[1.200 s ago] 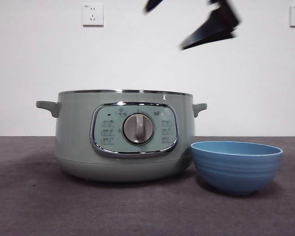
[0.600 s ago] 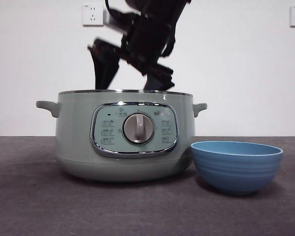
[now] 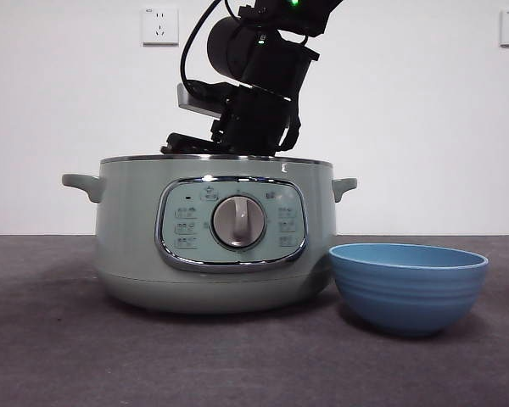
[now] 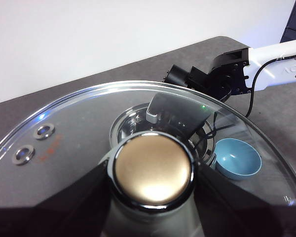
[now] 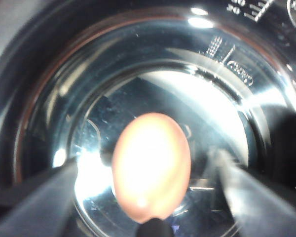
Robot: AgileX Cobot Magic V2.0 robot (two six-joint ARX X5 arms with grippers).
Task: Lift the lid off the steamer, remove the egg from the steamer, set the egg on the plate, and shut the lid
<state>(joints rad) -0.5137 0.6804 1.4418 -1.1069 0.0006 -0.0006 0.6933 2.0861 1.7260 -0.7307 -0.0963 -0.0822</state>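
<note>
Two arms are at work. The right gripper (image 5: 148,197) is down inside the steamer (image 3: 212,246), its jaws spread wide on either side of the egg (image 5: 151,165) and not touching it; the egg lies on the shiny metal floor of the pot, pinkish and washed out by glare. In the front view this arm (image 3: 259,76) comes in from the top and dips behind the steamer's chrome rim, so its jaws are hidden there. The left gripper (image 4: 150,197) holds the lid (image 4: 74,143) by its knob (image 4: 153,170), a jaw pressed against each side; the knob's top looks golden-brown in the left wrist view. Through the glass, that view looks down on the open steamer with the right arm reaching into it, and on the plate (image 4: 238,158) just beside the pot. In the front view the steamer stands left of centre on the dark surface (image 3: 59,356), its dial (image 3: 238,222) facing the camera. The plate (image 3: 409,287) sits to its right, close to the pot's base; whether they touch cannot be told. Neither the lid nor the left gripper shows in the front view.
</note>
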